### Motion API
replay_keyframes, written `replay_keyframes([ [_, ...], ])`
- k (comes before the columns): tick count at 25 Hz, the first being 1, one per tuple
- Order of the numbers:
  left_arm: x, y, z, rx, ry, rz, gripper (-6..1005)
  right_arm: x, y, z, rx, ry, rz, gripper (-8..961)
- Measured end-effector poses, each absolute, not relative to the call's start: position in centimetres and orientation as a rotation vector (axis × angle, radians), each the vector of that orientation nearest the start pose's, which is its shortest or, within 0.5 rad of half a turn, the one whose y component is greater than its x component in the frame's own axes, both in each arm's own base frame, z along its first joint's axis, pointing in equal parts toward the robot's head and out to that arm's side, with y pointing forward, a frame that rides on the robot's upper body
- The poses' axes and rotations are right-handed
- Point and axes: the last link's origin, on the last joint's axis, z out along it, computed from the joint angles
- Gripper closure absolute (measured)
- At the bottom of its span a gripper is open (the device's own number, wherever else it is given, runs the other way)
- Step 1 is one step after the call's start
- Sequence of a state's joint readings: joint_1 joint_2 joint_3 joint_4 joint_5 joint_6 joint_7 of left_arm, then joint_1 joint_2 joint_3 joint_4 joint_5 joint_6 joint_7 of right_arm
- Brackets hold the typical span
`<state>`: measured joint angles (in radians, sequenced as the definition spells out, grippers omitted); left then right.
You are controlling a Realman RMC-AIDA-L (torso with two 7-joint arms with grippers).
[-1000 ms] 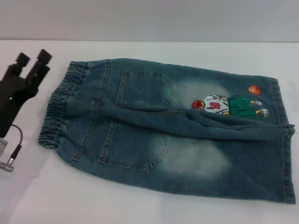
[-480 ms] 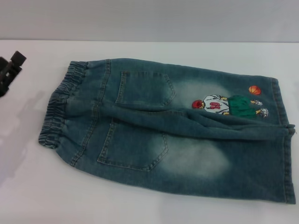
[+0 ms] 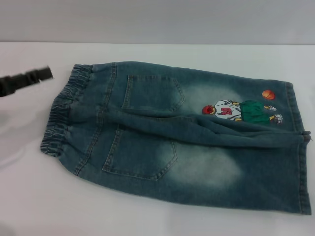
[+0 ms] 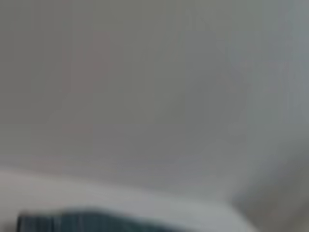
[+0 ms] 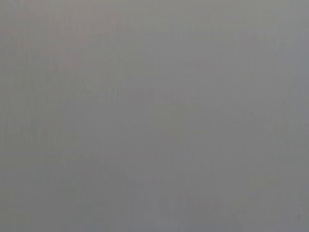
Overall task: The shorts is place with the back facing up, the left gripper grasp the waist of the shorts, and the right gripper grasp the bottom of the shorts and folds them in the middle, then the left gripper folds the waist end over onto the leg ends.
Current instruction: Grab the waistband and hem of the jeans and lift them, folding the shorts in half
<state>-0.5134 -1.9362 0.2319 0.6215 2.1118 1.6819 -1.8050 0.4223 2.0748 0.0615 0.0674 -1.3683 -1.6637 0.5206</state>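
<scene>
The shorts point(image 3: 172, 137) lie flat on the white table point(image 3: 147, 219), back up, with two patch pockets showing. The ruffled waist point(image 3: 61, 113) is at the left. The bottom point(image 3: 300, 152) with its straight hems is at the right, close to the cartoon print point(image 3: 241, 110). My left gripper point(image 3: 27, 81) shows as a dark streak at the left edge, level with the far corner of the waist and a little apart from it. A strip of denim point(image 4: 96, 220) shows in the left wrist view. The right gripper is out of view, and the right wrist view shows only grey.
A grey wall point(image 3: 157, 19) runs behind the table's far edge. Bare white table surface surrounds the shorts on the left, front and far sides.
The left gripper swung away from beside the waist to the left edge, then came back in pointing toward the waist's far corner. The shorts have not moved.
</scene>
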Motion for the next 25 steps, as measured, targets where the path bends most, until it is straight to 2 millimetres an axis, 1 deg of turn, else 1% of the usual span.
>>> replay_keyframes([
  [1, -31.4, 32.8, 9.9, -2.272, -1.247, -0.969, 207, 31.7, 29.5, 4.2, -1.308, 0.503, 1.221, 261],
  [2, -31.1, 33.0, 10.2, -2.309, -1.273, -0.894, 207, 31.9, 29.5, 4.2, -1.305, 0.509, 1.213, 261],
  [3, -30.6, 33.0, 10.9, -2.364, -1.300, -0.717, 208, 32.0, 29.6, 4.2, -1.303, 0.516, 1.206, 261],
  [4, -30.6, 32.9, 11.1, -2.372, -1.311, -0.645, 208, 32.1, 29.6, 4.3, -1.301, 0.521, 1.198, 261],
  [6, -30.6, 32.9, 11.1, -2.372, -1.311, -0.645, 209, 32.3, 29.7, 4.3, -1.301, 0.528, 1.189, 261],
  [7, -30.7, 32.8, 11.4, -2.373, -1.320, -0.575, 210, 32.3, 29.7, 4.3, -1.301, 0.528, 1.186, 261],
  [8, -31.5, 32.4, 11.8, -2.352, -1.357, -0.456, 210, 32.4, 29.7, 4.4, -1.301, 0.524, 1.183, 261],
  [9, -31.5, 32.4, 11.8, -2.352, -1.357, -0.456, 211, 32.4, 29.7, 4.4, -1.302, 0.523, 1.181, 261],
  [10, -32.0, 32.2, 11.8, -2.335, -1.381, -0.406, 211, 32.5, 29.7, 4.5, -1.302, 0.523, 1.177, 262],
  [13, -32.0, 32.2, 11.8, -2.335, -1.381, -0.406, 213, 32.6, 29.8, 4.4, -1.304, 0.532, 1.166, 262],
  [14, -32.7, 31.9, 11.9, -2.314, -1.407, -0.352, 213, 32.7, 29.8, 4.4, -1.305, 0.537, 1.161, 262],
  [15, -32.7, 31.9, 11.9, -2.314, -1.407, -0.352, 214, 32.8, 29.9, 4.4, -1.305, 0.541, 1.157, 262],
  [16, -33.9, 31.7, 11.8, -2.262, -1.445, -0.254, 214, 32.8, 29.9, 4.4, -1.306, 0.545, 1.154, 262],
  [21, -33.9, 31.7, 11.8, -2.262, -1.445, -0.254, 216, 32.9, 29.9, 4.4, -1.305, 0.549, 1.148, 262],
  [23, -34.3, 31.7, 11.7, -2.242, -1.451, -0.227, 217, 32.9, 29.9, 4.4, -1.304, 0.548, 1.147, 262],
  [24, -34.6, 31.7, 11.1, -2.232, -1.466, -0.200, 218, 32.9, 29.9, 4.4, -1.304, 0.548, 1.147, 262],
  [25, -34.6, 31.7, 11.1, -2.232, -1.466, -0.200, 218, 32.9, 29.9, 4.4, -1.304, 0.548, 1.147, 262],
])
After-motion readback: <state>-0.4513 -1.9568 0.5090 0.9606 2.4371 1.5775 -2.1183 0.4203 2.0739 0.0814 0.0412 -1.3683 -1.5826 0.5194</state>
